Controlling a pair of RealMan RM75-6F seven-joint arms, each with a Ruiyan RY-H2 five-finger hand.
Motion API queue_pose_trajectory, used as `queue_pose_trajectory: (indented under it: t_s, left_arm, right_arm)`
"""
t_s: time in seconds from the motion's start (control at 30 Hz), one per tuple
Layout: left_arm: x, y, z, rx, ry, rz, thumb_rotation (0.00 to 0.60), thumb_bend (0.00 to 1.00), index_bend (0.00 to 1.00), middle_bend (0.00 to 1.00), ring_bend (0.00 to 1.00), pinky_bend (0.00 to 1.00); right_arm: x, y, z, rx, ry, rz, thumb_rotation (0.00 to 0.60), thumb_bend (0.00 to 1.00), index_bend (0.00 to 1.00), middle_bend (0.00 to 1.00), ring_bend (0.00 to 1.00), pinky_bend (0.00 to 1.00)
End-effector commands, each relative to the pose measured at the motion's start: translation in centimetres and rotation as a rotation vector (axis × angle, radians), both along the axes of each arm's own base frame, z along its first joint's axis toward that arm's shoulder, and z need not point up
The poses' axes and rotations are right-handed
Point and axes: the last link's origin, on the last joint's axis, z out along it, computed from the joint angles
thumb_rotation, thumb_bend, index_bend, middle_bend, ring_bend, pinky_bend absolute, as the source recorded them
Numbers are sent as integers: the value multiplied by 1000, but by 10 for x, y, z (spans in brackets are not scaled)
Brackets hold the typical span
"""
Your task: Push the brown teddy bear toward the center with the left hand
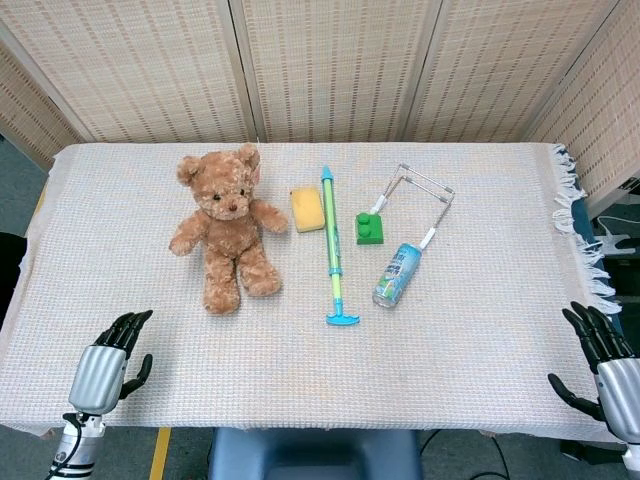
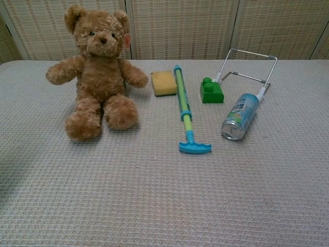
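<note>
The bear (image 1: 225, 227) sits on the cloth (image 1: 460, 340) left of the pump (image 1: 334, 246), which I take as my landmark; it faces me, legs stretched toward the near edge, arms out to the sides, and in the chest view it (image 2: 97, 74) sits upright with a small orange tag at one ear. Nothing touches it. Between the bear and the pump lies a yellow sponge (image 1: 308, 209), just beside the pump's far half. The pump itself lies lengthwise, its blue T-handle nearest me. Right of it stands a green block (image 1: 370, 228), and further right a can (image 1: 397, 274) lies on its side, its base toward me in the chest view. A wire frame (image 1: 415, 198) lies behind the block and the can, one leg reaching the can's far end. My left hand (image 1: 108, 368) hovers at the near edge, well left of the pump and well apart from the bear, fingers spread and holding nothing. My right hand (image 1: 605, 368) hangs off the cloth's near right corner, far right of the pump, fingers likewise apart and empty.
</note>
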Motion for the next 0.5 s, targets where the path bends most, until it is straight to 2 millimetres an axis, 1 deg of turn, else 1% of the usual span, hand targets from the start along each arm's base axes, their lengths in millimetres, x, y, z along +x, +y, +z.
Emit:
queue_pose_trajectory:
  t_s: [0.03,0.2,0.33,0.5]
  left_arm:
    - [-1,0,0,0,21,-10,600,472,69,125,139,375]
    - [-2,0,-2,-14,14,-2,600,470,53,121,139,375]
    - [3,0,-4,-13,-2,-21,600,471,42,119,138,374]
    - [16,15,-8,18,-46,-39,600,472,10,110,137,360]
  right_arm:
    - [0,-1,0,-3,-5,-2,600,137,0,18,0,214]
    - [0,-1,-1,-1,-7,-8,600,137,0,18,0,213]
    - [1,1,-2,9,-6,-1,600,138,0,18,0,213]
    - [0,-1,-3,-2,-8,-12,600,138,0,18,0,213]
